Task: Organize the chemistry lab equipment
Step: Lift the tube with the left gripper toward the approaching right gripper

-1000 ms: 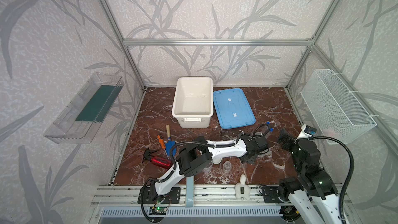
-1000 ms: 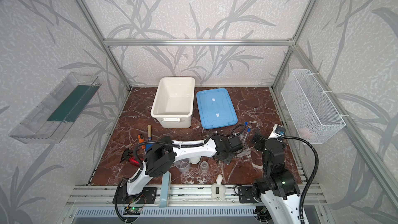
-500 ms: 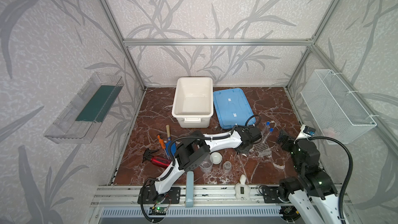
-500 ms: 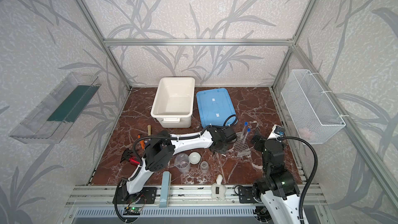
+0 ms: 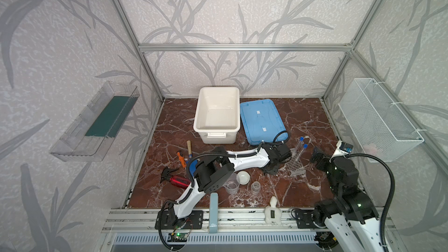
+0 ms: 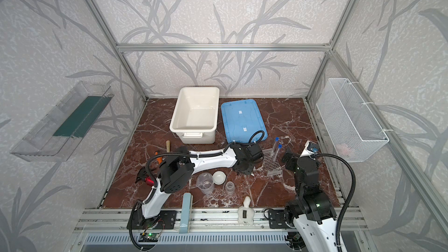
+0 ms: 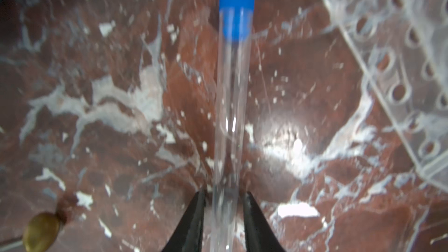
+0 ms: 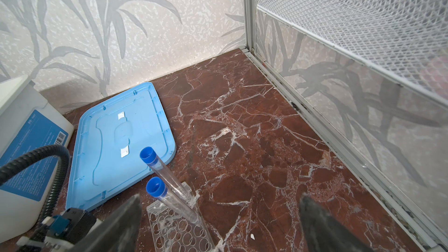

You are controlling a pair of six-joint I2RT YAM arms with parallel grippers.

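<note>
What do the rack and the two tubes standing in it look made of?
Rack: clear glossy rigid sheet with round holes, likely acrylic. Test tubes: transparent with bright glints, glass or clear plastic, can't tell which; blue caps look matte plastic.

Marble floor [image 5: 308, 117] right of the blue lid [image 5: 260, 120] lies open; clear perforated rack [image 5: 294, 166] obstructs nearer.

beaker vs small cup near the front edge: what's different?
The beaker is clearly wider and taller than the small cup. The beaker has a pour spout, while the small cup's rim looks plain. Both are clear, stand upright on the marble top, and look empty.
</note>
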